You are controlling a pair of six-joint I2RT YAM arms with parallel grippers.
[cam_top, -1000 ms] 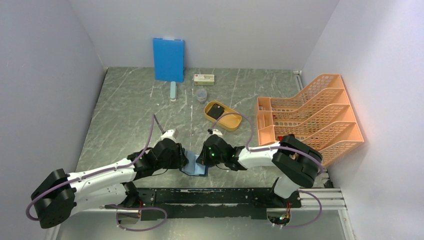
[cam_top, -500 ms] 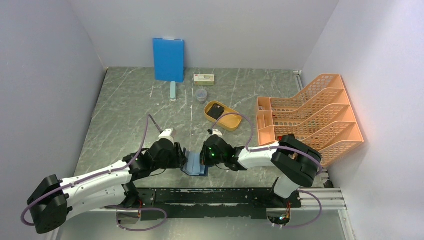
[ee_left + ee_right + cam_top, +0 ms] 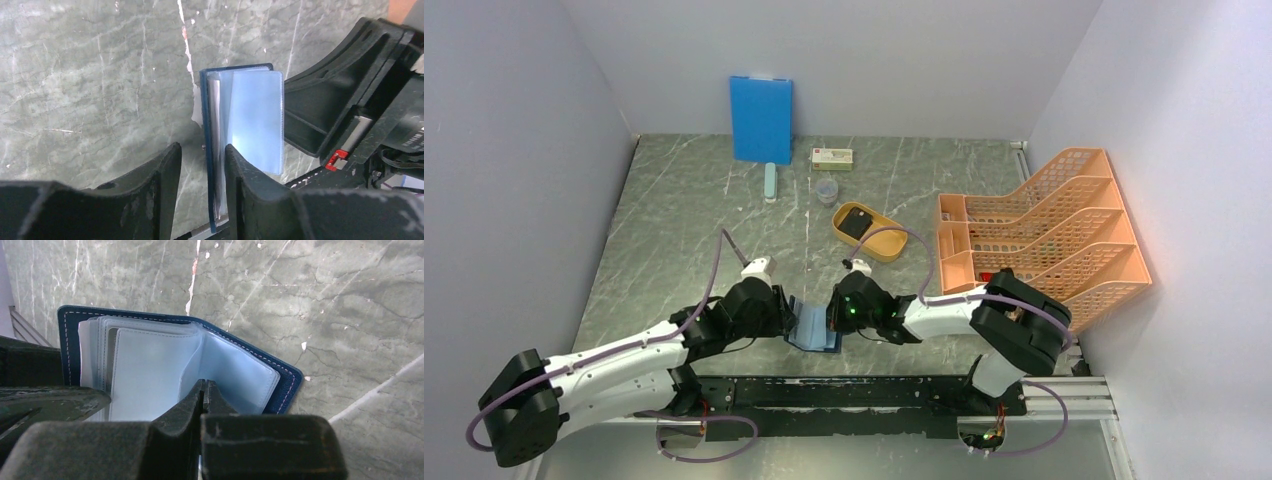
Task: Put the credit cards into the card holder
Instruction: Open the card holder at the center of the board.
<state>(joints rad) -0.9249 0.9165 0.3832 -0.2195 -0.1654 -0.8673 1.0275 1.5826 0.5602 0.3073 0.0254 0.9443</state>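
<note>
The card holder [image 3: 814, 328], navy outside with pale blue sleeves inside, lies open near the table's front edge between my two grippers. In the left wrist view the card holder [image 3: 250, 115] has its left cover standing on edge between my left gripper's [image 3: 200, 150] parted fingers, with a gap to the left finger. In the right wrist view my right gripper [image 3: 205, 382] is shut at the fold of the card holder's [image 3: 150, 365] sleeves. A thin pale edge shows between its fingers. A dark card [image 3: 856, 222] lies in the yellow-orange oval tray [image 3: 886, 245].
A large blue board [image 3: 761, 118] leans on the back wall. A small white box [image 3: 832, 157], a pale slim bar [image 3: 770, 182] and a small cup [image 3: 826, 190] stand at the back. An orange file rack [image 3: 1044, 235] fills the right side.
The left arm shifted slightly left. The card holder's left side stayed standing up between the left fingers. The right gripper stayed in place.
</note>
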